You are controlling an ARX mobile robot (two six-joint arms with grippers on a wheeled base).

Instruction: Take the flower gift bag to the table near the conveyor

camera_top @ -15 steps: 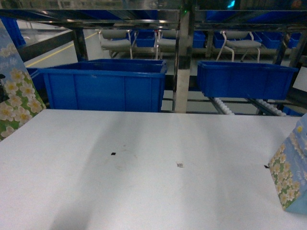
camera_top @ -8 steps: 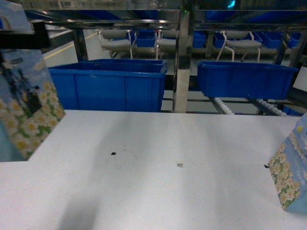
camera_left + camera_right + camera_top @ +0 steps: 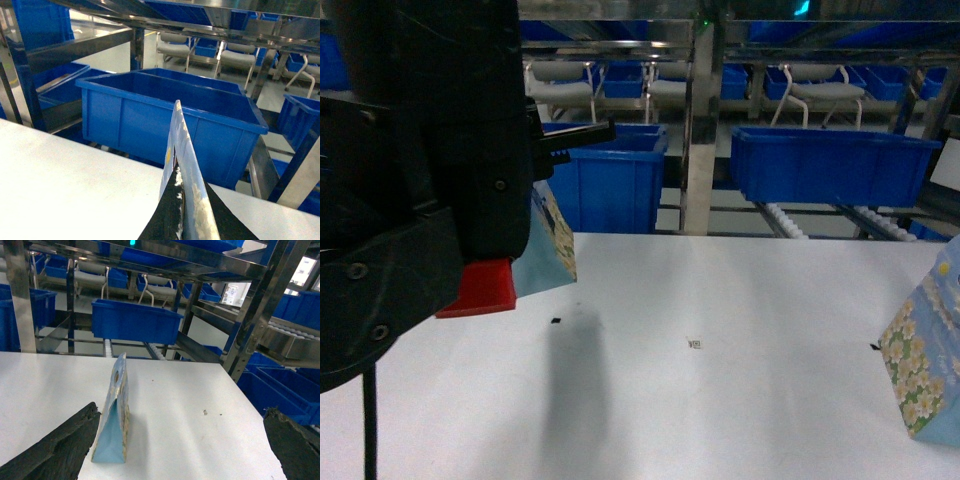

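**Gift bag rides in over the table by the roller lanes**

Head view: the left arm fills the left of the frame, dark housing and a red part hiding most of the flower gift bag point(image 3: 548, 250), whose printed corner hangs clear above the white table point(image 3: 720, 400). Beyond the far edge stand blue bins point(image 3: 835, 165) on the conveyor point(image 3: 785, 220). A second flowered bag point(image 3: 925, 370) sits upright at the right edge.

Left wrist view: the left gripper point(image 3: 182, 212) is clamped on the carried bag's thin top edge, dark pads pressed to either side, with a large blue bin directly ahead.

Right wrist view: the right gripper point(image 3: 185, 440) hangs with its claw spread wide, holding nothing; the second bag stands just inside its left finger.

The sound course looks to be lowering the carried bag straight until its base meets the tabletop, short of the far edge, and letting go only once it stands squarely.
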